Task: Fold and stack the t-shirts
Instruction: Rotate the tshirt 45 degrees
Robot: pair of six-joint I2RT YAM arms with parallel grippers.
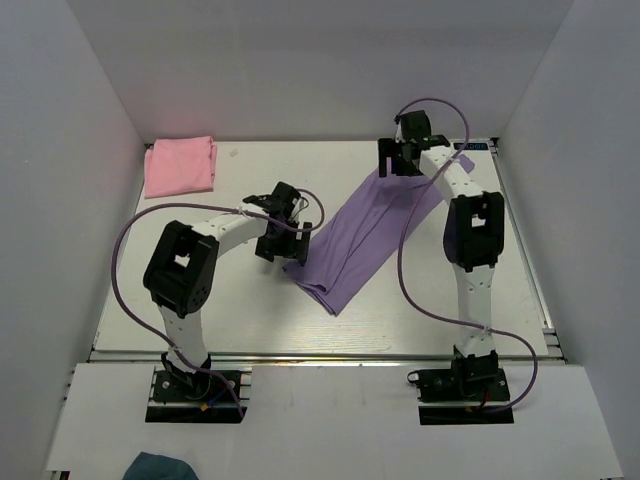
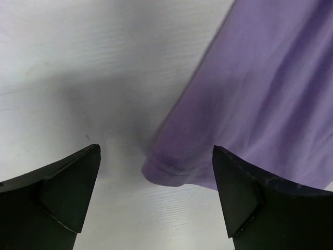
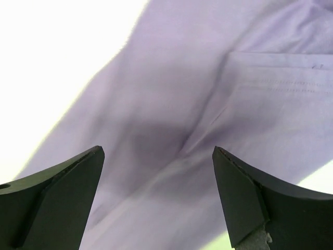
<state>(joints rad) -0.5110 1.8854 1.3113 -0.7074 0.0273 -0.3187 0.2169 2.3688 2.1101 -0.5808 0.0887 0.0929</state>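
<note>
Lavender cloth is the job in hand. The lavender t-shirt (image 1: pixel 365 230) lies as a long, narrow band running diagonally across the worktop (image 1: pixel 230 310), from near the far right corner down toward the middle. It looks doubled lengthwise, and a stitched hem line shows in the right wrist view, so I judge the lengthwise folds done and the crosswise fold not yet made. The pink t-shirt (image 1: pixel 180 165) sits as a compact folded packet in the far left corner, well apart from the lavender one, and reads as finished.

The left end effector (image 1: pixel 283 245) hangs over the nearer end of the band. Its wrist view shows the fingers (image 2: pixel 67 192) spread wide and gripping nothing, with the rounded hem corner lying on the worktop between them. The right end effector (image 1: pixel 398 163) is over the far end, its fingers likewise parted and empty, and cloth fills the view beneath. I cannot tell whether either one touches the cloth.

As I judge it, the next move calls for each end effector to come down and pinch its end of the band through all layers. One end then has to be carried over onto the other. The left one needs to catch the hem corner squarely, as only the tip of the cloth lies between its fingers. After that, the lavender packet must go to the far left corner, on top of the pink one.
</note>
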